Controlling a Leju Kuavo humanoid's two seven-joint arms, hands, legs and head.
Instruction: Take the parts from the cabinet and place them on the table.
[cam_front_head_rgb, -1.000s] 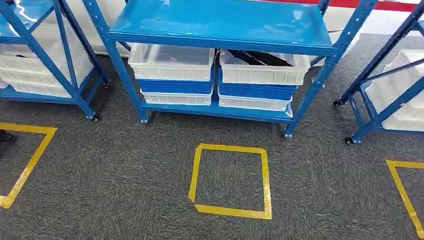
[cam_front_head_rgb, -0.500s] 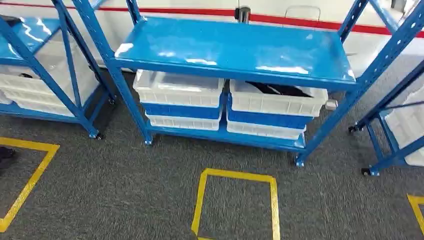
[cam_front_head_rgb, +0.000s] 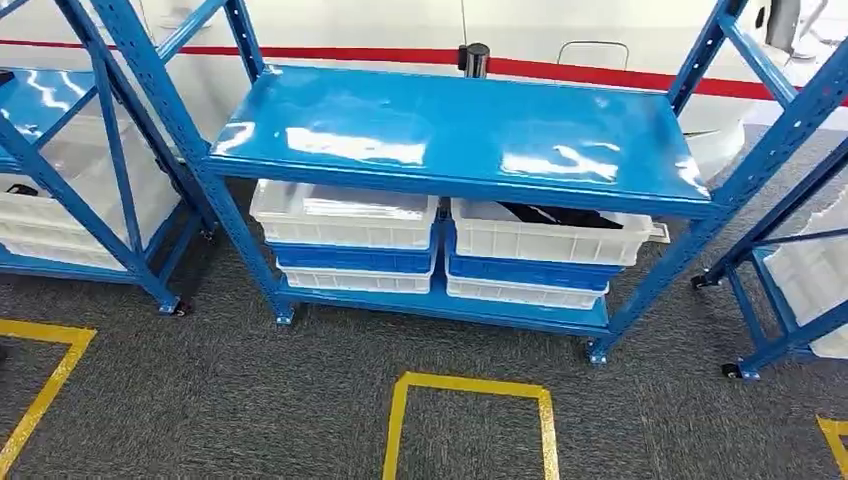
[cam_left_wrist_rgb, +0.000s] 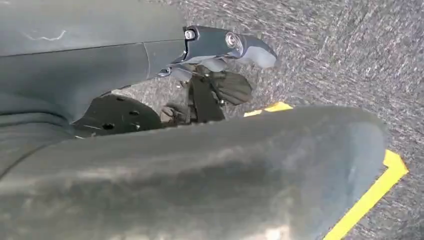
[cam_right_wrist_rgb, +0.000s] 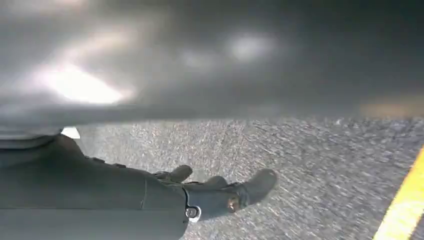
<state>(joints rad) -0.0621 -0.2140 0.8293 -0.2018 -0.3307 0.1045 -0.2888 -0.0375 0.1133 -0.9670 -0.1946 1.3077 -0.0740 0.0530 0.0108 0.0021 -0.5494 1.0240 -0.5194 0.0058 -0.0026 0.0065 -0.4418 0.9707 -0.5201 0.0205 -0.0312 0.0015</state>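
A blue metal cabinet stands ahead on grey carpet, its upper shelf bare and glossy. On its lower shelf two stacks of white and blue bins sit side by side. The right top white bin holds dark parts; the left top white bin holds something clear or whitish. My left hand hangs over the carpet with its fingers loosely spread, holding nothing. My right hand also hangs low with fingers stretched out and nothing in it.
A yellow tape square marks the floor just before the cabinet. A second blue rack with white bins stands to the left, a third rack to the right. A white wall with a red stripe runs behind.
The camera has moved closer and tipped up: the cabinet sits lower and larger in the picture, the wall behind shows, and the yellow square has slid towards the bottom edge.
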